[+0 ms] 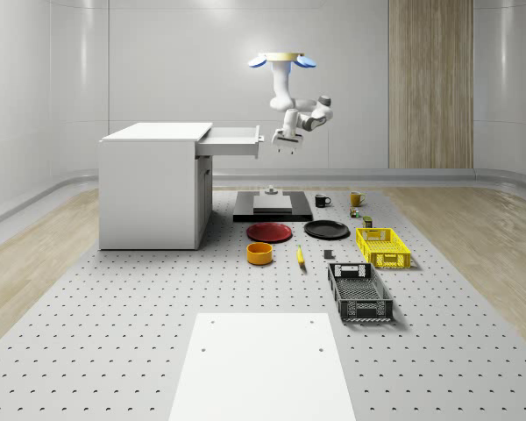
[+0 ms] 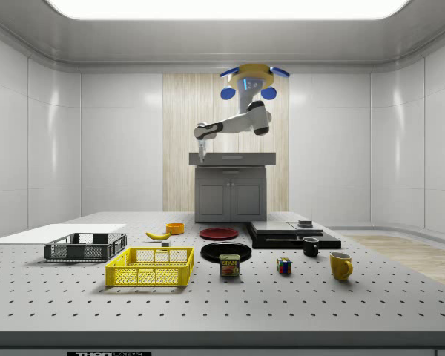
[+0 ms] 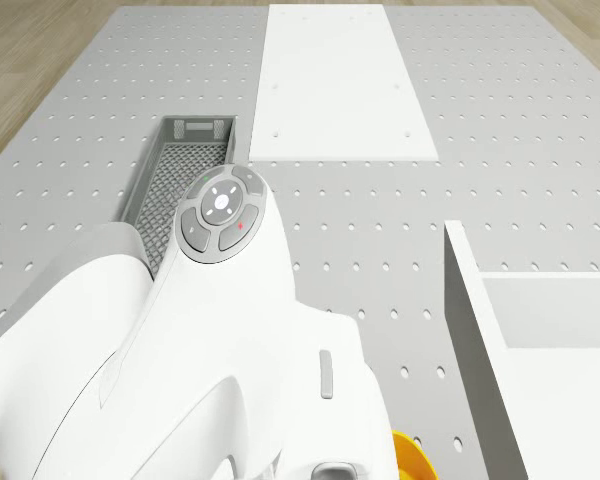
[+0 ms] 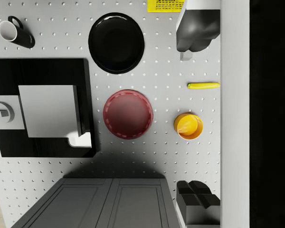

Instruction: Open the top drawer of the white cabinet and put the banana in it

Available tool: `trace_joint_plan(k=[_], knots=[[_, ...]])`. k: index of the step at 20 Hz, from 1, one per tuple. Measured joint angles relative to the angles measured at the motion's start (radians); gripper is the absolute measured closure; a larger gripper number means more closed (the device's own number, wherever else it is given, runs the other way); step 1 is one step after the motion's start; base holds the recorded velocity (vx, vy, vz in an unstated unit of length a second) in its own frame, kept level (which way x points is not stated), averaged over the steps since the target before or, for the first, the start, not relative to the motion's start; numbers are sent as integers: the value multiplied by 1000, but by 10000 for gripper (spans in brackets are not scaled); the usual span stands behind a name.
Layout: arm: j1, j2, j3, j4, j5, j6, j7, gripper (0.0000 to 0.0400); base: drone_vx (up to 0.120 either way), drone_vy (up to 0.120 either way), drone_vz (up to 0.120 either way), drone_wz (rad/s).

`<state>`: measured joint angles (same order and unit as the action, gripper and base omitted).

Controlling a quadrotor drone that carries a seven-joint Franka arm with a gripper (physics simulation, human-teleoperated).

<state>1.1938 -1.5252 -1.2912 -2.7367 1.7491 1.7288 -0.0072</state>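
We see the drone (image 1: 282, 60) hovering in the air above the tabletop (image 1: 114, 333), just off the open front of the white cabinet (image 1: 153, 189), whose top drawer (image 1: 232, 140) is pulled out. Our arm bends down from it, and the claw (image 1: 285, 146) hangs beside the drawer's front, its fingers (image 4: 194, 31) spread wide apart with nothing between them. The banana (image 1: 300, 255) lies on the tabletop well below, between the orange bowl (image 1: 259, 253) and the dark basket (image 1: 359, 292), near the red plate (image 1: 269, 231).
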Motion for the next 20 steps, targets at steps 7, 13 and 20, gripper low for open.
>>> trace_joint_plan(k=[7, 13, 20], knots=[[53, -25, -24, -9, 39, -52, -68, 0, 120, 120, -120, 0], [68, -33, -29, -11, 47, -65, -86, 0, 120, 120, -120, 0], [74, -38, -32, -12, 49, -68, -93, 0, 120, 120, -120, 0]])
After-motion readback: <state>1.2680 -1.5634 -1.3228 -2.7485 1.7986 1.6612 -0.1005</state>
